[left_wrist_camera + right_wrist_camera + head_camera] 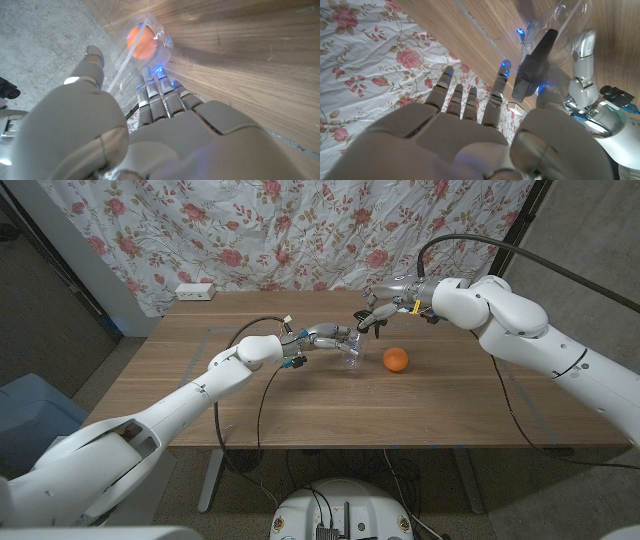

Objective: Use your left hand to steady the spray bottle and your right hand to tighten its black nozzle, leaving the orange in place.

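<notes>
Holding the clear spray bottle [351, 355], the left hand [327, 336] wraps it. The right hand [381, 308] pinches its black nozzle [536, 59]. The orange [396, 359] lies just right.

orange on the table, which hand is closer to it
Left. The right hand hovers higher, behind the orange, fingers on the bottle's black nozzle. The left hand holds the spray bottle, which stands between it and the orange.

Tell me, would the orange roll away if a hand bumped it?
Probably. The orange looks round and sits loose on the flat wooden table, with nothing propping it. It seems firm, so a bump would likely push it along, not squash it.
</notes>
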Available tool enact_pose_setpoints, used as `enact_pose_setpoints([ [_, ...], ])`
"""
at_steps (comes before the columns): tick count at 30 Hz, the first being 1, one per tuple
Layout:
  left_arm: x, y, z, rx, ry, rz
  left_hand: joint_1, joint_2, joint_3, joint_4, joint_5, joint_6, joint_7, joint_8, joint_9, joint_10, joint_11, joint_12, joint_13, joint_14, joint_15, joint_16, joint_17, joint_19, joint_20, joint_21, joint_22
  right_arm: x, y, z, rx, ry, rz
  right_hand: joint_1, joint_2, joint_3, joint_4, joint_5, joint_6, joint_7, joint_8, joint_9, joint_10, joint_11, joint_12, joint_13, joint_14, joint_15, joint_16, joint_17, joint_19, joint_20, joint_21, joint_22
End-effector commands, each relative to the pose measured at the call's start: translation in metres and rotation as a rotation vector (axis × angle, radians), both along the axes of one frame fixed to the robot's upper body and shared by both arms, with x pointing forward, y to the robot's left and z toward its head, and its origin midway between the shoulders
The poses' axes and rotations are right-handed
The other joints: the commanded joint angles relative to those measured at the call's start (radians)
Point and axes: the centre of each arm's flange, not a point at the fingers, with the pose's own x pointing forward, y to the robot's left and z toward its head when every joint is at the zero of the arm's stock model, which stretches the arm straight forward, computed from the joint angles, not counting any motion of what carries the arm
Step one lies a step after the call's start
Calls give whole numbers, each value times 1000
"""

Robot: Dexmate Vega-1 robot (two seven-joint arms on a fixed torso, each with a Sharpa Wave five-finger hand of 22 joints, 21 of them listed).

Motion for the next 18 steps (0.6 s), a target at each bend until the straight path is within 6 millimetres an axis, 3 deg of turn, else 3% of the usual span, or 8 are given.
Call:
enact_pose_setpoints([
  [1, 0, 0, -1, -4, -1, 0, -9, 124, 30, 23, 6, 150, -74, 127, 3, 78, -74, 4, 1, 6, -119, -3, 4, 7, -29, -2, 3, 1, 1, -4, 20, -7, 0, 27, -2, 14, 1, 5, 54, -6, 22, -1, 31, -10, 9, 2, 21, -10, 12, 3, 16, -5, 6, 3],
  [7, 0, 0, -1, -4, 1, -1, -12, 125, 31, 23, 6, 153, -74, 128, 3, 78, -73, 4, 1, 6, -120, -3, 4, 7, -29, -2, 3, 1, 2, -5, 40, -17, 13, 56, 1, 25, 0, 8, 90, -10, 35, -7, 62, -16, 15, 2, 43, -31, 21, 2, 31, -15, 9, 4],
  [10, 0, 0, -1, -6, 3, 1, -14, 126, 32, 24, 5, 153, -72, 128, 3, 77, -70, 3, 2, 6, -119, -4, 4, 7, -29, -2, 2, 0, 2, -7, 60, -33, 19, 84, 11, 37, 3, 12, 149, -24, 56, -14, 92, -30, 20, 1, 69, -58, 32, 4, 43, -28, 10, 4],
  [18, -2, 0, -3, -5, 8, 4, -22, 128, 35, 27, 5, 155, -73, 128, 3, 79, -70, 3, 2, 7, -119, -6, 4, 7, -29, -2, 2, 0, 3, -6, 75, -33, 20, 86, 20, 39, 17, 10, 256, -44, 93, -26, 144, -46, 27, 0, 104, -81, 49, 11, 63, -43, 12, 4],
])
